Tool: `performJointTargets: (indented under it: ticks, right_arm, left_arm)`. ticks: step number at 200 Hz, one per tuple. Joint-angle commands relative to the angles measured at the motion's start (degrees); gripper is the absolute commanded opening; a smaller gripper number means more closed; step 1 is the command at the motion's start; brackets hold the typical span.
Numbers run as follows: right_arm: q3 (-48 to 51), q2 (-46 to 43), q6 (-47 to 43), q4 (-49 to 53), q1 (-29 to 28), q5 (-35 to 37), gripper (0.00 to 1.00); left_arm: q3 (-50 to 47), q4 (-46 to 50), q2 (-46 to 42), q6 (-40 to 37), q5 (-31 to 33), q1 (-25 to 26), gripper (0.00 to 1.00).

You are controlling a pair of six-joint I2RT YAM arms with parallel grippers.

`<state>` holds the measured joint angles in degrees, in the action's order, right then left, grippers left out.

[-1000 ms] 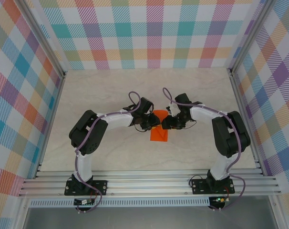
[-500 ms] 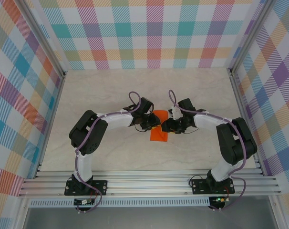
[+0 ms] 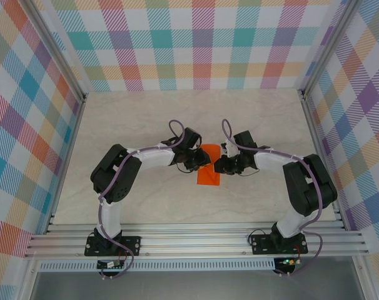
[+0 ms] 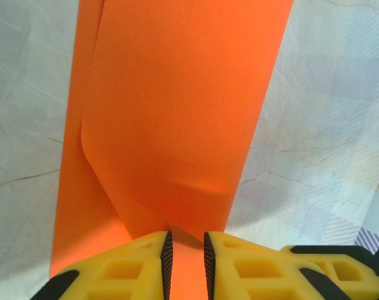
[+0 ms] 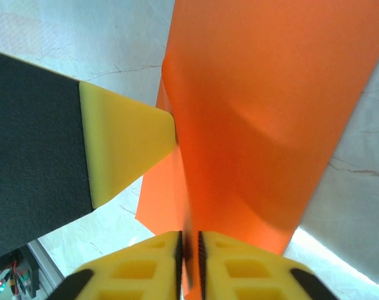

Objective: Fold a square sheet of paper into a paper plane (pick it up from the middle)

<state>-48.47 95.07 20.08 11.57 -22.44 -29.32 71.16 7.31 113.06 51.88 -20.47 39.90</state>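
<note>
Mid-table, between the arms: folded orange paper (image 3: 209,177), its long axis running away from the bases. Left gripper (image 3: 201,164) and right gripper (image 3: 219,166), equally near, press on the paper's middle and pinch a flap edge respectively, jaws almost closed.

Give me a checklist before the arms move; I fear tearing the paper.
1. Left gripper presses paper down: ok.
2. Right gripper pinches paper: ok.
3. Both touch the same layer: cannot tell.
4. No tear visible: ok.
5. Fold pressed flat: not ok, top layer bulges.
</note>
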Motion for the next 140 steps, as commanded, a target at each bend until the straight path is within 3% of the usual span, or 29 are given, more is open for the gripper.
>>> performJointTargets:
  ticks: [1,56,140]
  right_arm:
    - [-0.60,-0.16,-1.81,0.13,0.20,1.18,0.10]
    - [-5.32,3.24,-6.26,4.54,0.32,3.10,0.02]
    - [-9.49,6.48,-9.75,9.17,0.82,4.62,0.03]
  left_arm:
    - [1.60,0.16,0.30,0.52,-0.10,0.62,0.23]
    - [0.67,-0.08,-1.70,0.02,0.12,0.59,0.26]
    - [-0.84,-2.01,-3.20,-0.04,-0.17,0.99,0.29]
